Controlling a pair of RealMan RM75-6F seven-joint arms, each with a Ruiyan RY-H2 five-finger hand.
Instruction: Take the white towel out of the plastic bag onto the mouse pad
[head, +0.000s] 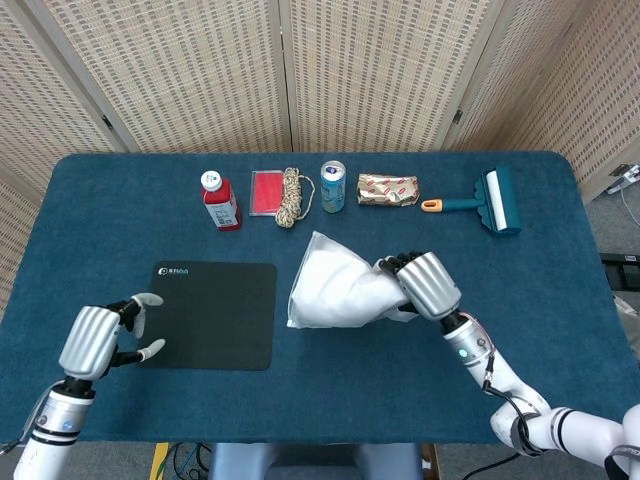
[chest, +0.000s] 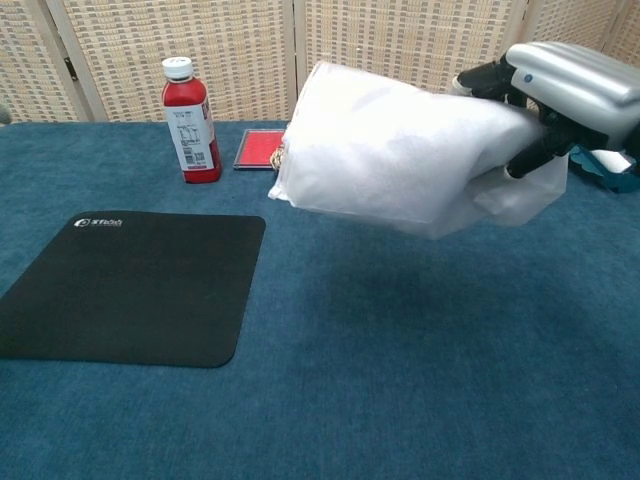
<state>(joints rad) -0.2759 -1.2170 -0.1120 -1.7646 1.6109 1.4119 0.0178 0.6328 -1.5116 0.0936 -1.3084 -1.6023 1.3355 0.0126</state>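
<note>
**One hand on the bag, towel not out yet**

Nearest the robot: left hand (head: 95, 340) hovers at the near-left edge of the mouse pad (head: 212, 315), holding nothing, fingers loosely curled with the tips apart. It's free to help.

Right hand (head: 428, 284) is clenched on the right end of the plastic bag (chest: 400, 155), holding it clear of the table (head: 520, 300), off to the right of the mouse pad. Chest view shows the bag hanging in the air, its far-from-hand end sticking out left toward the mouse pad. The white towel (head: 335, 285) fills the bag; can't tell where film stops and cloth starts, or which end is the mouth.

Handling, my read:
- Light. One hand carries it with no visible strain.
- Soft. The bundle stays out nearly straight from the grip and holds its shape.
- Thin film is probably slick, so the towel may slide inside if the bag tips.
- Not fragile; squeezing is fine.

Where to grab: keep the right hand pinching film only, at its end. Left hand should take cloth at the opposite end, if that's the open one, and pull toward the mouse pad. Gripping film and cloth together would just drag the whole bundle.

Beyond the hands, along the far table edge: red bottle (head: 220, 201), rope (head: 293, 196), can (head: 333, 186), lint roller (head: 485, 203). Well apart, not in the way.
</note>
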